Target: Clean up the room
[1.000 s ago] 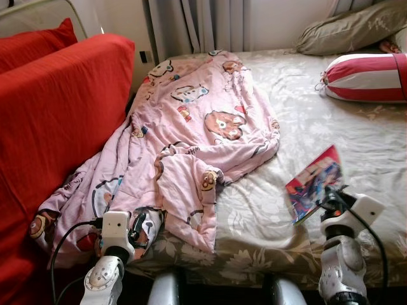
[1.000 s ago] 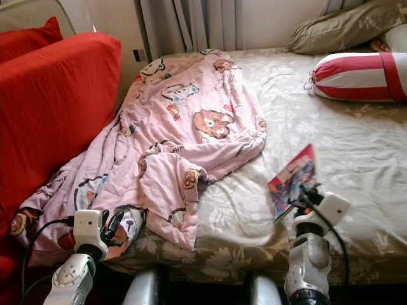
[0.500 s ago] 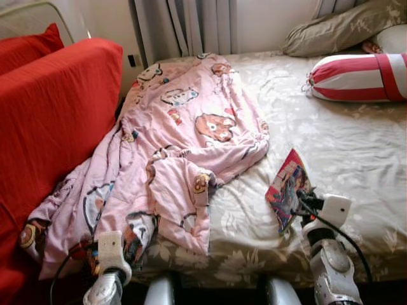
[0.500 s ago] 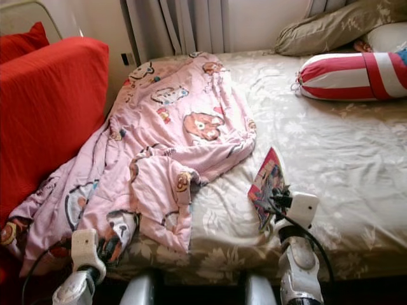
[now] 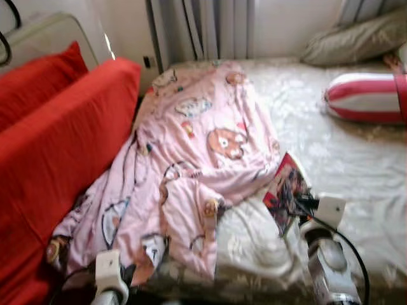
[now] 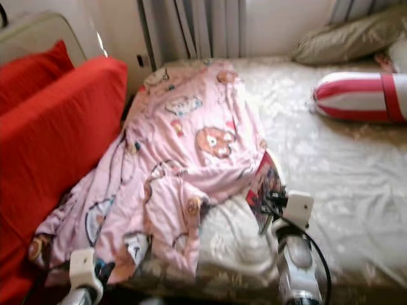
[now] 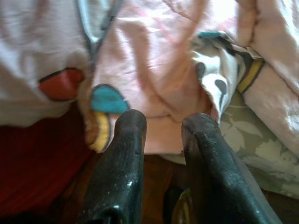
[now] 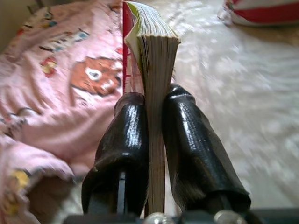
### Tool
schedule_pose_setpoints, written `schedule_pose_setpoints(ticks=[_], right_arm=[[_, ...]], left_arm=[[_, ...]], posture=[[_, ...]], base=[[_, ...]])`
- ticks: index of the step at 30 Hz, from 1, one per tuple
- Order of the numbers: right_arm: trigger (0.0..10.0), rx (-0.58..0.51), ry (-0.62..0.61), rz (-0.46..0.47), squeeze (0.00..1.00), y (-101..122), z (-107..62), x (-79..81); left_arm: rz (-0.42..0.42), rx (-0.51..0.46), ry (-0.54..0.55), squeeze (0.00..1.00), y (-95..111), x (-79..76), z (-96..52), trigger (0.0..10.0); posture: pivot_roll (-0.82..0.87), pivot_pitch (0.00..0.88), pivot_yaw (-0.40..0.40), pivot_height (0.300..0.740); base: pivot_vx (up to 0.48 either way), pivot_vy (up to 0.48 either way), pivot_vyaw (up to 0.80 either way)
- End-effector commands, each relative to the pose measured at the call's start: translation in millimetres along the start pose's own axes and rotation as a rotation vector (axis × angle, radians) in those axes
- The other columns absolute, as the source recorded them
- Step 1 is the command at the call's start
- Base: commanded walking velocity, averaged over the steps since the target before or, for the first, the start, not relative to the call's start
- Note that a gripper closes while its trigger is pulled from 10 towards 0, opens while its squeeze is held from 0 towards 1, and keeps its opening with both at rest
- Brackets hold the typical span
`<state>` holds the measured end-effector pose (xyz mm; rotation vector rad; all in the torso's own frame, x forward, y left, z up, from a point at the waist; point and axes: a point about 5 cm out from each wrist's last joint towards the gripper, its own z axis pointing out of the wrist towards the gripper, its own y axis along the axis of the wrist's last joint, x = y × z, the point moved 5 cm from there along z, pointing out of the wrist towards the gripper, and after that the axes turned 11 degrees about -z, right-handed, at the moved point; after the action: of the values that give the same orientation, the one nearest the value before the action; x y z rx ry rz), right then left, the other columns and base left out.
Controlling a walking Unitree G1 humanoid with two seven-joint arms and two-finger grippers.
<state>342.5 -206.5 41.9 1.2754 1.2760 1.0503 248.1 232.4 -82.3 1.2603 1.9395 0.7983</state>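
Observation:
My right gripper point(image 5: 299, 206) is shut on a colourful comic book point(image 5: 283, 190), held on edge above the bed; the right wrist view has the book point(image 8: 152, 70) clamped between both black fingers point(image 8: 126, 140). A pink cartoon-print blanket point(image 5: 197, 152) lies crumpled across the left half of the bed and hangs over its near corner. My left gripper point(image 7: 161, 123) sits low at that hanging corner, its fingers point(image 7: 128, 140) slightly apart with nothing between them, just short of the pink cloth point(image 7: 149, 74).
A red sofa point(image 5: 57, 159) with a red cushion point(image 5: 38, 82) stands close on the left. The bed point(image 5: 356, 165) has a floral beige sheet, a red-and-white bolster point(image 5: 362, 98) and an olive pillow point(image 5: 356, 41) at the far right. Grey curtains point(image 5: 203, 28) hang behind.
The camera has shifted and the picture is blurred. My right gripper has carried the book left, toward the blanket's edge. The left arm stays low at the blanket's corner.

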Motion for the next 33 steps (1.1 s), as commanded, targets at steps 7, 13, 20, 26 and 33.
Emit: schedule_pose_setpoints(ticks=[7, 13, 20, 26, 33], right_arm=[[10.0, -0.018, 0.002, 0.002, 0.0, 8.3, 7.1, 6.1], [10.0, -0.008, -0.02, -0.004, 0.0, 7.3, 7.6, 1.7], [10.0, 0.035, -0.041, -0.007, 0.0, 0.0, 7.9, -2.1], [10.0, 0.016, -0.045, -0.033, 0.0, 3.1, 8.3, -0.2], [10.0, 0.027, -0.053, -0.024, 0.0, -0.9, 7.1, -0.1]], left_arm=[[0.004, 0.114, 0.066, 0.0, -29.4, 17.9, -10.1, 10.0], [0.004, 0.128, 0.073, 0.0, -33.5, 17.1, -10.8, 10.0], [0.018, 0.143, 0.061, 0.0, -37.5, 15.0, -11.8, 10.0], [0.025, 0.158, 0.063, 0.0, -41.2, 16.0, -13.2, 10.0], [0.031, 0.165, 0.065, 0.0, -42.3, 18.1, -14.1, 10.0]], posture=[[0.05, 0.0, 0.035, 0.734], [0.05, 0.0, 0.031, 0.734], [0.04, 0.0, 0.03, 0.734], [0.03, 0.0, 0.038, 0.734], [0.03, 0.0, 0.045, 0.734]], base=[[0.0, 0.0, 0.0], [0.0, 0.0, 0.0], [0.0, -0.042, -0.5], [0.0, -0.449, -0.24], [0.0, -0.48, 0.0]])
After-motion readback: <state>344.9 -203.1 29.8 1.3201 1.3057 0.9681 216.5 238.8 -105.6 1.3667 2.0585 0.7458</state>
